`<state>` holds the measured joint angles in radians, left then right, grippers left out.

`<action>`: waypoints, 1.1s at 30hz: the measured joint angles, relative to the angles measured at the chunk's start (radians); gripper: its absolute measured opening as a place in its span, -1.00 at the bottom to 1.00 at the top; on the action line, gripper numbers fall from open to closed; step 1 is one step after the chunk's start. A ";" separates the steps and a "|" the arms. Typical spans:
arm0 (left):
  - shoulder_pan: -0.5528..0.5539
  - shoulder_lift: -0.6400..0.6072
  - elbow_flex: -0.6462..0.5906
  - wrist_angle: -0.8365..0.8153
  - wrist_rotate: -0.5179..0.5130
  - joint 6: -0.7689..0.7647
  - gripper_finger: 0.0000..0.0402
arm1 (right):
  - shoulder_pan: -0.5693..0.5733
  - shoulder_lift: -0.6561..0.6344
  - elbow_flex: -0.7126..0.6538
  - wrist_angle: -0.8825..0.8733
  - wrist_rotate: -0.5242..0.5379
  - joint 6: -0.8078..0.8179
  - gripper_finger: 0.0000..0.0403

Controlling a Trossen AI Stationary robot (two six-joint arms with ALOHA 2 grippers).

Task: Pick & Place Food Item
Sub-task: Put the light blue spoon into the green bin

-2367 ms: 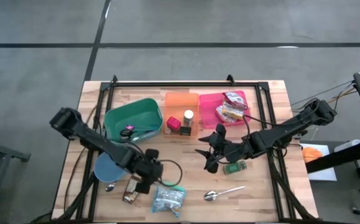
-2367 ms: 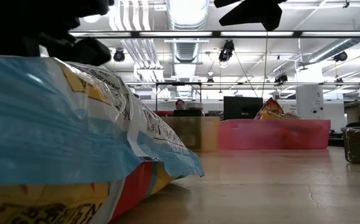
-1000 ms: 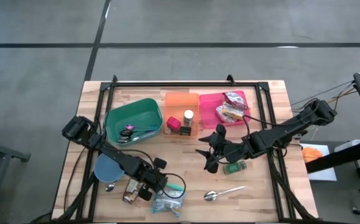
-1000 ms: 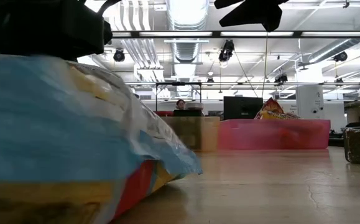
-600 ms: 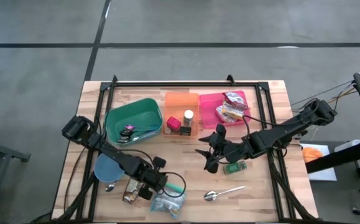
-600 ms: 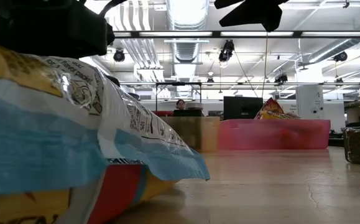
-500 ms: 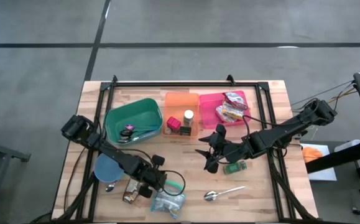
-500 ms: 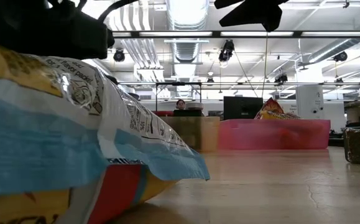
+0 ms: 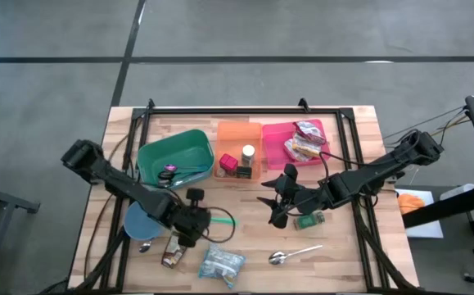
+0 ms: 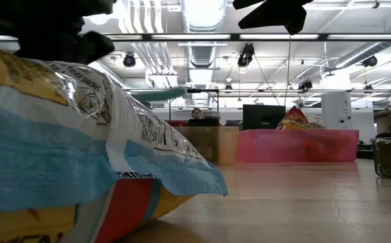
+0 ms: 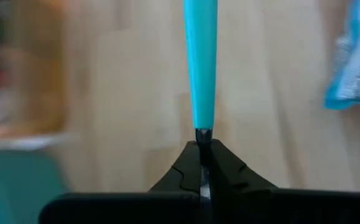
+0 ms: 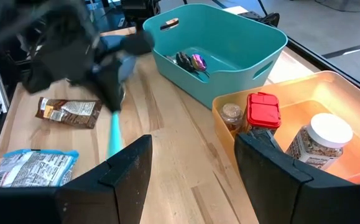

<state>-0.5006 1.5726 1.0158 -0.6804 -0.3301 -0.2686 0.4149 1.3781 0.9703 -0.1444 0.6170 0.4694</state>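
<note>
Left wrist view: my left gripper (image 11: 202, 163) is clamped tight on the end of a teal utensil handle (image 11: 200, 62), fingers (image 11: 186, 171) pressed together with only the thin tip between them, handle sticking straight out ahead over the bench (image 11: 124, 93). High view puts that left gripper (image 9: 197, 220) slightly to the front of mid-bench, left of centre, the teal utensil handle (image 9: 223, 220) pointing toward the right side and lifted clear of the wood. Blue snack bag (image 9: 221, 264) lies just in front of it at the front edge, untouched; a brown snack bar (image 9: 171, 252) and a blue bowl (image 9: 143, 220) sit toward the front left corner. Metal spoon (image 9: 291, 255) lies front centre-right.

My right gripper (image 9: 279, 201) hangs mid-bench, fingers (image 12: 130, 165) spread fairly wide, holding nothing, a green jar (image 9: 309, 220) just beside it. Along the back edge: teal bin (image 9: 176, 156), orange bin (image 9: 238, 150) with jars, pink bin (image 9: 302, 142) with snack packs.
</note>
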 joint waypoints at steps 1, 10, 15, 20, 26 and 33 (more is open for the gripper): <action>0.007 -0.028 0.000 -0.031 -0.018 -0.028 -1.00 | 0.000 0.000 0.000 0.000 0.000 0.000 0.12; 0.129 -0.319 0.000 -0.311 -0.130 -0.240 -1.00 | 0.000 0.000 0.000 0.000 0.000 -0.006 0.12; 0.228 -0.430 -0.001 -0.401 -0.149 -0.265 -1.00 | 0.000 0.000 0.000 0.001 0.000 -0.009 0.12; 0.294 -0.473 -0.001 -0.472 -0.145 -0.260 -1.00 | 0.000 0.000 0.000 0.001 0.000 -0.007 0.12; 0.389 -0.470 -0.024 -0.575 -0.149 -0.264 -1.00 | 0.000 0.000 -0.010 0.001 0.000 -0.007 0.12; 0.509 -0.470 -0.141 -0.502 -0.098 -0.259 -1.00 | 0.000 0.000 -0.010 0.001 0.001 -0.009 0.12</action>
<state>0.0080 1.1030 0.8747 -1.1822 -0.4281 -0.5277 0.4145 1.3781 0.9600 -0.1438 0.6178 0.4603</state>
